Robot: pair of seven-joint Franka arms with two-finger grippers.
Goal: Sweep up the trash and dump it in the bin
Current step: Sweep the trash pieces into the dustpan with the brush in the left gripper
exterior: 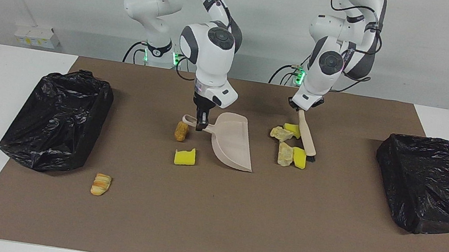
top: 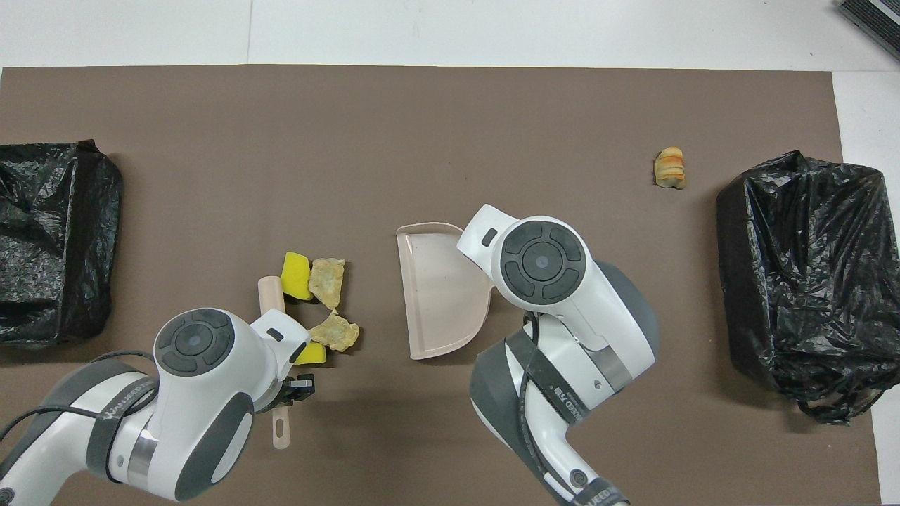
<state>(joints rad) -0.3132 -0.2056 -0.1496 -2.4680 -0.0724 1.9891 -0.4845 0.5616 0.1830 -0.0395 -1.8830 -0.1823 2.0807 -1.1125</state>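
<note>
My right gripper [exterior: 200, 123] is shut on the handle of the beige dustpan [exterior: 232, 142], which rests on the mat; the pan also shows in the overhead view [top: 436, 288]. My left gripper [exterior: 299, 109] is shut on the brush [exterior: 307, 136], whose head touches the mat beside a cluster of trash: two yellow sponges [exterior: 300, 157] and two beige lumps [exterior: 285, 153]. The cluster [top: 328, 281] lies between brush [top: 271, 292] and dustpan. A brown piece [exterior: 181, 131] and a yellow sponge [exterior: 185, 157] lie by the pan's handle. A bread-like piece [exterior: 100, 184] lies apart.
Two bins lined with black bags stand on the mat, one at the right arm's end [exterior: 56, 120] and one at the left arm's end [exterior: 429, 183]. The bread-like piece [top: 669, 167] lies close to the bin at the right arm's end [top: 794, 274].
</note>
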